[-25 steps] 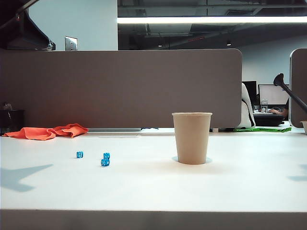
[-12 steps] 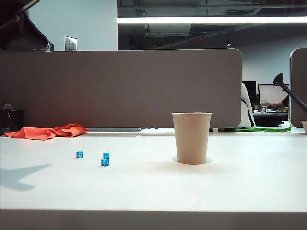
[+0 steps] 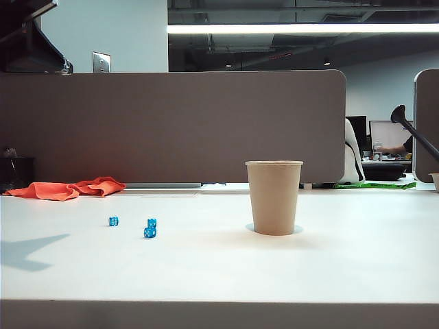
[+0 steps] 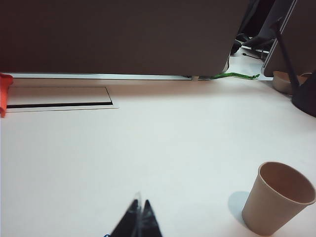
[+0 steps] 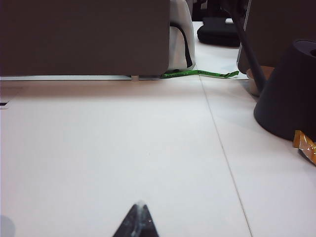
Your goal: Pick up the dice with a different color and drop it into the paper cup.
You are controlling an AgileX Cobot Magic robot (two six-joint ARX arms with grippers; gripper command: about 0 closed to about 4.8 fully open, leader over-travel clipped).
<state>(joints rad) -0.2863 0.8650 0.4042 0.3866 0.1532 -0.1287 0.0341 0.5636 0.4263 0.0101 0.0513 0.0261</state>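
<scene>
The tan paper cup (image 3: 274, 199) stands upright right of the table's middle. In the left wrist view the paper cup (image 4: 279, 205) appears with its mouth open and its inside not visible to the bottom. Three small blue dice (image 3: 149, 232) lie to the cup's left, two touching and one (image 3: 113, 221) apart. The dice with a different color is out of view in every frame. My left gripper (image 4: 139, 205) is shut with nothing in it, over bare table beside the cup. My right gripper (image 5: 139, 206) is shut and empty over bare table. Only my left gripper shows in the exterior view.
An orange cloth (image 3: 68, 188) lies at the back left by the grey partition (image 3: 171, 127). A black cone-shaped base (image 5: 289, 94), an orange wrapper (image 5: 305, 145) and a green strap (image 5: 197, 74) sit near the right arm's side. A dark arm part (image 3: 27, 41) hangs at the upper left.
A faint shadow at the table's right edge has gone and the shadow at the left has shrunk slightly. The cup and the blue dice have not moved.
</scene>
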